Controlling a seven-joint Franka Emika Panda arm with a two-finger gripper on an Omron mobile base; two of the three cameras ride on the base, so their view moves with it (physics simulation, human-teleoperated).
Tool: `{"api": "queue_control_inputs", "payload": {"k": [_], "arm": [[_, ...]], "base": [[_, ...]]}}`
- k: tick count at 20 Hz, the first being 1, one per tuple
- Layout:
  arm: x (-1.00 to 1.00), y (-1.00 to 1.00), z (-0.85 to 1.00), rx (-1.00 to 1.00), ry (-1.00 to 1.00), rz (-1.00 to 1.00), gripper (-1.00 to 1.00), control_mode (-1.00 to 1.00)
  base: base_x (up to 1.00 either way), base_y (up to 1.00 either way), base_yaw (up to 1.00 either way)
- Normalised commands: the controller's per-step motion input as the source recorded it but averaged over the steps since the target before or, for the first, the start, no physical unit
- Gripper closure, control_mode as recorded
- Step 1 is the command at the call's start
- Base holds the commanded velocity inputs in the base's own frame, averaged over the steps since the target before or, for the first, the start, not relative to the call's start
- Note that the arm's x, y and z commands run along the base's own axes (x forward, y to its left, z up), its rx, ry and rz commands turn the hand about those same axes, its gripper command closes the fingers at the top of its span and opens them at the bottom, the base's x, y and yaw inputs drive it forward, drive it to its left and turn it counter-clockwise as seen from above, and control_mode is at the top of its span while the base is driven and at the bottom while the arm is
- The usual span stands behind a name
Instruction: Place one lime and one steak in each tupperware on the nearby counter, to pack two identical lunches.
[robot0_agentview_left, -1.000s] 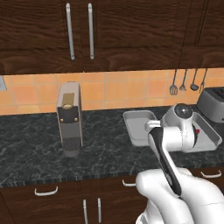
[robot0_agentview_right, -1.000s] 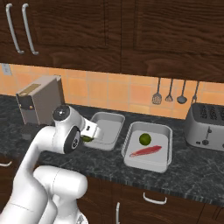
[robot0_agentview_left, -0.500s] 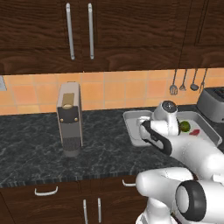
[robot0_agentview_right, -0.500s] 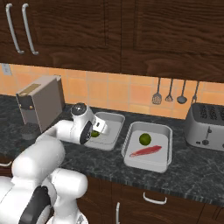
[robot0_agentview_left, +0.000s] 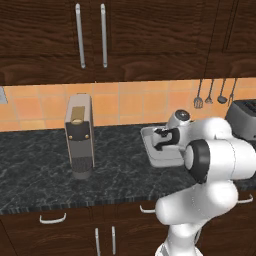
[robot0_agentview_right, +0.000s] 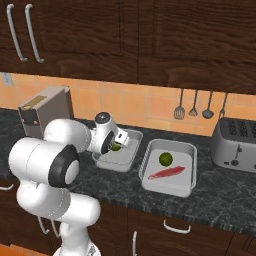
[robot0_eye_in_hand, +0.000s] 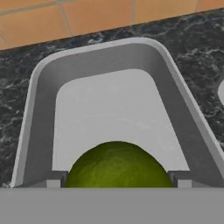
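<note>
A dark marbled counter (robot0_agentview_right: 210, 205) runs below orange tiles and dark cabinets. At the left stands a tall grey appliance (robot0_agentview_left: 80, 135). Next, the gripper (robot0_agentview_right: 116, 146) reaches over the left tray (robot0_agentview_right: 127, 137), its jaws spread wide either side of a lime (robot0_eye_in_hand: 117, 165). I cannot tell whether the fingers press it or whether it rests on the tray floor. Just to the right, the second tray (robot0_agentview_right: 186, 167) holds another lime (robot0_agentview_right: 165, 159) and a steak (robot0_agentview_right: 166, 173), lying apart. At the far right sits a silver toaster (robot0_agentview_right: 236, 144), with utensils (robot0_agentview_right: 193, 104) hanging on the wall.
</note>
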Motion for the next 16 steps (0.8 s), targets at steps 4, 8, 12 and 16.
{"api": "queue_control_inputs", "payload": {"k": [4, 8, 12, 16], "arm": [[0.56, -0.09, -0.48, 0.0, 0.0, 0.0, 1.0, -1.0], [0.78, 0.0, -0.03, 0.0, 0.0, 0.0, -1.0, -1.0], [0.45, 0.0, 0.0, 0.0, -0.06, 0.0, -1.0, -1.0], [0.04, 0.0, 0.1, 0.0, -0.08, 0.0, -1.0, -1.0]], "base": [[0.0, 0.0, 0.0], [0.0, 0.0, 0.0], [0.0, 0.0, 0.0], [0.0, 0.0, 0.0]]}}
